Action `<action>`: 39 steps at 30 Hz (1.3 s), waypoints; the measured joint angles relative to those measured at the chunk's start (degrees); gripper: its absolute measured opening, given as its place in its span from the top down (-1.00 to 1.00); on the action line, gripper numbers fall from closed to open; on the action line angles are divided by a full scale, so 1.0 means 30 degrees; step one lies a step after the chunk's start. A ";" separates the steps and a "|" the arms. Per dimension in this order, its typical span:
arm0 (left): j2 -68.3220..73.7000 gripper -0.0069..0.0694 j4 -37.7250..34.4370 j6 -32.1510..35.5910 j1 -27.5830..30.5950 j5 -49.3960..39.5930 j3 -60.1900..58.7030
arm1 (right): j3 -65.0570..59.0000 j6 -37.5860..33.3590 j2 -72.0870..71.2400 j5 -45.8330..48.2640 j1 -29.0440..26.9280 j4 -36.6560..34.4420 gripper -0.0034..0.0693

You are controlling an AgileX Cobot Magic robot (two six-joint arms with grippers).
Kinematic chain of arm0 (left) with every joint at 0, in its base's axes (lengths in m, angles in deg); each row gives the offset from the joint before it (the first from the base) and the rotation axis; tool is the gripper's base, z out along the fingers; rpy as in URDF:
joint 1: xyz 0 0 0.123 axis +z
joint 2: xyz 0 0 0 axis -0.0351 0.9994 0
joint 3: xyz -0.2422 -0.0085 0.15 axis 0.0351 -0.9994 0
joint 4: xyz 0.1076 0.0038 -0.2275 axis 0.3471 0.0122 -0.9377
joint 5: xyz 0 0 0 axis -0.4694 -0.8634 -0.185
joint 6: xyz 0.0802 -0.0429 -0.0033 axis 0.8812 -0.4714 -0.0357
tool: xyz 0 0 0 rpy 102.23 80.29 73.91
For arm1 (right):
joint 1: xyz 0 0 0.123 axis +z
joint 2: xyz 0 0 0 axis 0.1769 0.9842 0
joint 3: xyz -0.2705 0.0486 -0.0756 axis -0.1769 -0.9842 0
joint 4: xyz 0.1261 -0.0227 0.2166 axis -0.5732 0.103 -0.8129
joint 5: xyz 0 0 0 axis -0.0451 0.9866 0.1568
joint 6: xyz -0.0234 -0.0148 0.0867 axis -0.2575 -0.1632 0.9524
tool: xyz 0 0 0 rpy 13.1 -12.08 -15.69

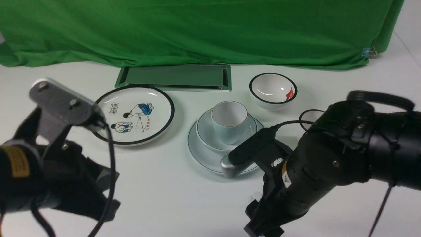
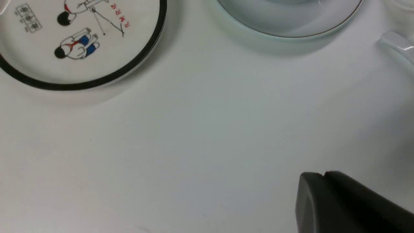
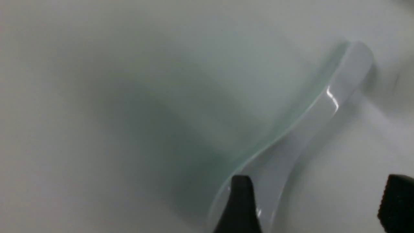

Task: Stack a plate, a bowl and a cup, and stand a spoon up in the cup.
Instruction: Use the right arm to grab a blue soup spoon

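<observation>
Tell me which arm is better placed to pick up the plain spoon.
Right: its open hand hangs just above the spoon. The left arm is over bare table, farther off.

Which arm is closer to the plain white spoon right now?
Right. The right gripper hangs open directly over the spoon, a finger toward each side. The left arm is apart from it, by the cartoon plate.

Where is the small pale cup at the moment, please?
In the front view, the cup sits centre-table inside the bowl on the plate, right of the cartoon plate.
</observation>
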State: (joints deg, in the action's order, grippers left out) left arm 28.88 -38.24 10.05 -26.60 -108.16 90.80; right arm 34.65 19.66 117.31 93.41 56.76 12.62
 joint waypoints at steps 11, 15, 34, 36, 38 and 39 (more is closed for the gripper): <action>-0.4088 0.92 0.0005 0.0003 0.0000 0.0586 -0.2042 | 0.0114 0.3870 0.2511 -0.2881 -0.0513 0.1302 -0.67; -0.4107 0.91 -0.0052 0.0003 0.0000 0.0681 -0.2057 | 0.0114 0.4297 0.2919 -0.3532 -0.0716 0.1428 -0.67; -0.4107 0.91 -0.0334 0.0003 0.0000 0.0937 -0.2063 | 0.0245 0.4175 0.2903 -0.3969 -0.0716 0.1477 0.43; -0.4107 0.91 -0.0334 0.0003 0.0000 0.0937 -0.2063 | 0.0245 0.3627 0.1932 -0.4125 -0.0716 0.1477 0.43; -0.4107 0.91 -0.0334 0.0003 0.0000 0.1008 -0.2063 | 0.0245 0.2350 0.0141 -0.5210 -0.0716 0.1477 0.43; -0.4107 0.91 -0.0334 0.0003 0.0000 0.1031 -0.2063 | 0.0245 0.2252 0.0016 -0.5501 -0.0716 0.1477 0.43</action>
State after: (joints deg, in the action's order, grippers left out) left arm 16.56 -39.24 10.06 -26.60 -105.06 84.61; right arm 35.39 26.42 117.35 76.91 54.61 17.05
